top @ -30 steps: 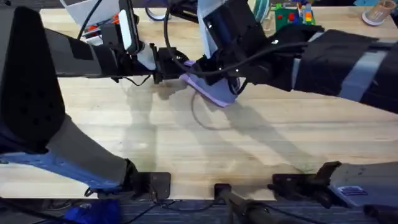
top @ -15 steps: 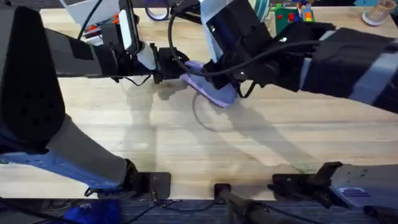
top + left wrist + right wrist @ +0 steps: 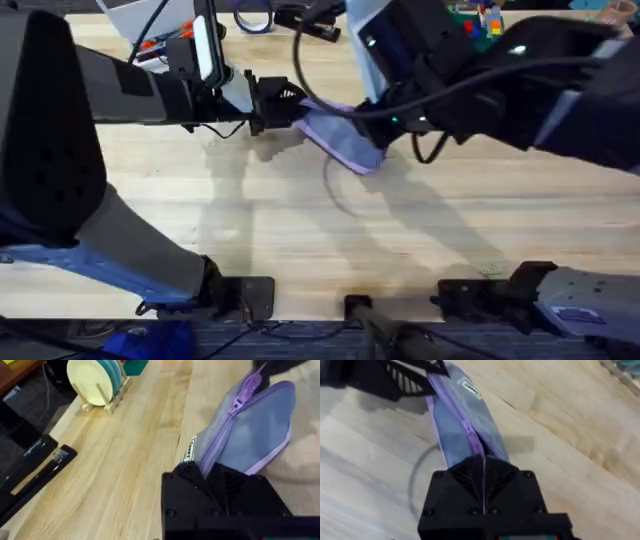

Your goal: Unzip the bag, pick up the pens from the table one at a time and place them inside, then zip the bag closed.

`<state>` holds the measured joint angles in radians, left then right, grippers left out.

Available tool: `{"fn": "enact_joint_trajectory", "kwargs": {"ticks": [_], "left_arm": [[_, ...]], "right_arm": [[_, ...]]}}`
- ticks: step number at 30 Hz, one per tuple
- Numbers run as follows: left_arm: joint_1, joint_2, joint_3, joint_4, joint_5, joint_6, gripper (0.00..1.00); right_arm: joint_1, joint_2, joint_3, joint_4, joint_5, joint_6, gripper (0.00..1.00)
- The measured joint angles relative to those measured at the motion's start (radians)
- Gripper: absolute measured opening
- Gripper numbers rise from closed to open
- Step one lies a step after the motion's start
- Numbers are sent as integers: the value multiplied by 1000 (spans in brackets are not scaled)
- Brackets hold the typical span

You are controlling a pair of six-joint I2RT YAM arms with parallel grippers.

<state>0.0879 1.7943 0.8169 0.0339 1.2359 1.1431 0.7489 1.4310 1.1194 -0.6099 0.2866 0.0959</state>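
The lavender bag [image 3: 340, 140] hangs slightly above the table [image 3: 300, 220], stretched between both grippers. My left gripper [image 3: 290, 105] is shut on the bag's left end; in the left wrist view its black fingers [image 3: 210, 467] pinch the bag [image 3: 255, 430] beside a small label. My right gripper [image 3: 385, 145] is shut on the zipper at the bag's right end. In the right wrist view the zipper line on the bag [image 3: 460, 425] runs straight into the right gripper [image 3: 482, 460], with the left gripper [image 3: 405, 380] at the far end. The pens are out of view.
Along the table's far edge lie a purple tape ring [image 3: 255, 15], a black stapler-like tool [image 3: 320, 30] and coloured toy blocks [image 3: 475, 20]. The left wrist view shows a plate rack [image 3: 97, 380] and a black tool [image 3: 30, 470]. An orange item [image 3: 150, 45] peeks from behind the left arm.
My right arm has shifted to the right along the bag, sliding the zipper pull that way. The left gripper has held its place on the left end.
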Motion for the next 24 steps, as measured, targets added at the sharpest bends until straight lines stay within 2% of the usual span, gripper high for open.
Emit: {"fn": "enact_joint_trajectory", "kwargs": {"ticks": [8, 19, 24], "left_arm": [[2, 0, 0, 0, -17, 0, 43], [2, 0, 0, 0, -18, 0, 43], [2, 0, 0, 0, -18, 0, 43]], "right_arm": [[-39, -38, 0, -131, 32, 1, 32], [-40, -42, 0, -165, 32, 5, 31], [-40, -114, 0, -172, 32, 13, 31]]}}
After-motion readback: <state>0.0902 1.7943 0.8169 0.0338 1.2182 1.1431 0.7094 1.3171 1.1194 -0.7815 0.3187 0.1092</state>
